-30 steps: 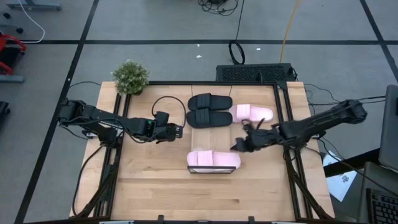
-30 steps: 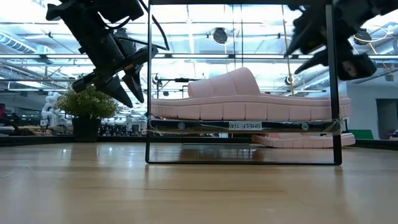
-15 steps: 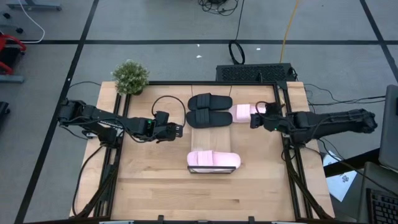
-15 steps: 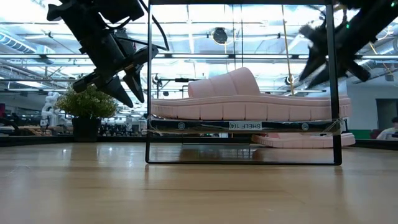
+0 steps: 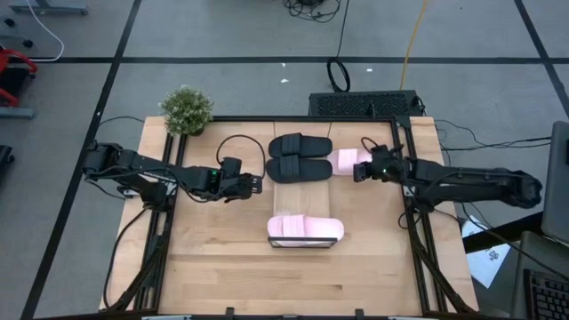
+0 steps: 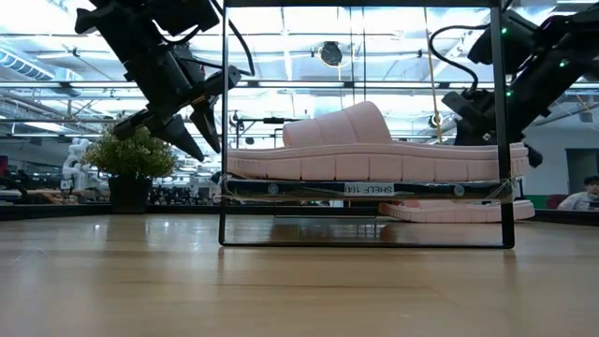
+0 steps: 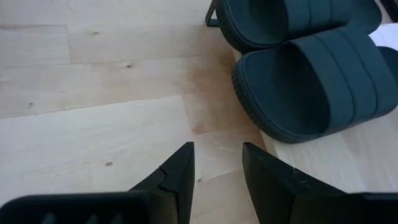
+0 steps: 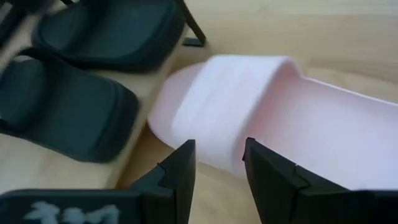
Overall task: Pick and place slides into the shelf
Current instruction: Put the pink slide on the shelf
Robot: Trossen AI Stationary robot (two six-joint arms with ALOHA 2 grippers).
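The shelf (image 5: 307, 200) is a narrow light-wood board running from the table's far side to its near side, with a dark frame (image 6: 225, 140) at its end. Two black slides (image 5: 300, 156) lie across its far part, and one pink slide (image 5: 305, 228) lies across its near end. The other pink slide (image 5: 366, 162) rests sole-down on the table, right of the black pair. My right gripper (image 5: 356, 168) hovers open over that slide's strap end (image 8: 224, 106). My left gripper (image 5: 258, 185) waits open above the table, left of the black slides (image 7: 311, 81).
A small potted plant (image 5: 187, 109) stands at the table's far left corner. A dark metal frame borders the tabletop (image 5: 222, 258). Bare wood lies between the shelf and both side rails. Cables and a dark box sit beyond the far edge.
My right gripper has swung from the middle of the table, near the pink slide on the shelf, toward the far edge, and now stands over the pink slide beside the black pair. The slides have kept their places.
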